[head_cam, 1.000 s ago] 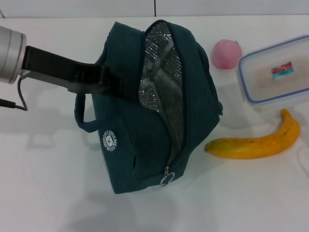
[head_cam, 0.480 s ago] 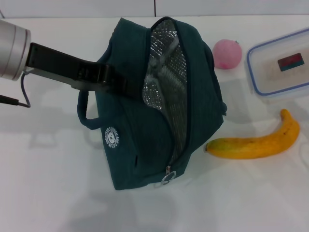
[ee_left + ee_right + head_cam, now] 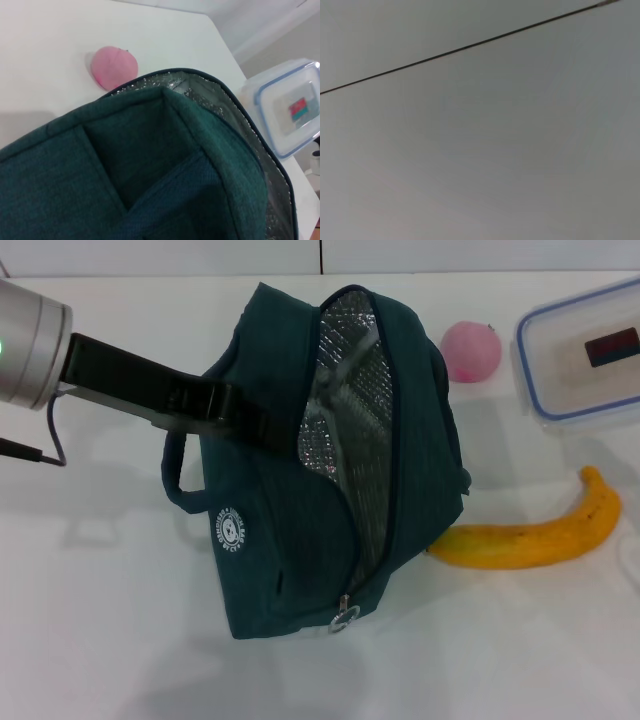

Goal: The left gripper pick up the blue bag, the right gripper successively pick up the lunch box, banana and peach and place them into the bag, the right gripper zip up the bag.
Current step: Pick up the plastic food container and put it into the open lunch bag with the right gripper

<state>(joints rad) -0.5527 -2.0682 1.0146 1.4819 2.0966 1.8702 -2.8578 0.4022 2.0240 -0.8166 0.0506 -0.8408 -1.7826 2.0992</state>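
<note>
The dark blue-green bag (image 3: 300, 500) stands in the middle of the white table, unzipped, with its silver lining (image 3: 345, 390) showing. My left gripper (image 3: 250, 420) is shut on the bag's upper left edge and holds it up. The bag also fills the lower part of the left wrist view (image 3: 125, 175). The pink peach (image 3: 471, 351) lies behind the bag to the right. The clear lunch box with a blue rim (image 3: 585, 350) is at the far right edge, partly cut off. The banana (image 3: 530, 535) lies right of the bag, its left tip hidden by it. My right gripper is out of view.
The bag's carry handle (image 3: 180, 490) loops out on its left side, and the zipper pull (image 3: 345, 618) hangs at its near end. The left wrist view also shows the peach (image 3: 114, 67) and the lunch box (image 3: 290, 107). The right wrist view shows only a grey surface crossed by a thin dark line.
The lunch box has moved away and to the right, toward the frame's edge. The bag has shifted right with my left gripper and now covers the banana's left tip.
</note>
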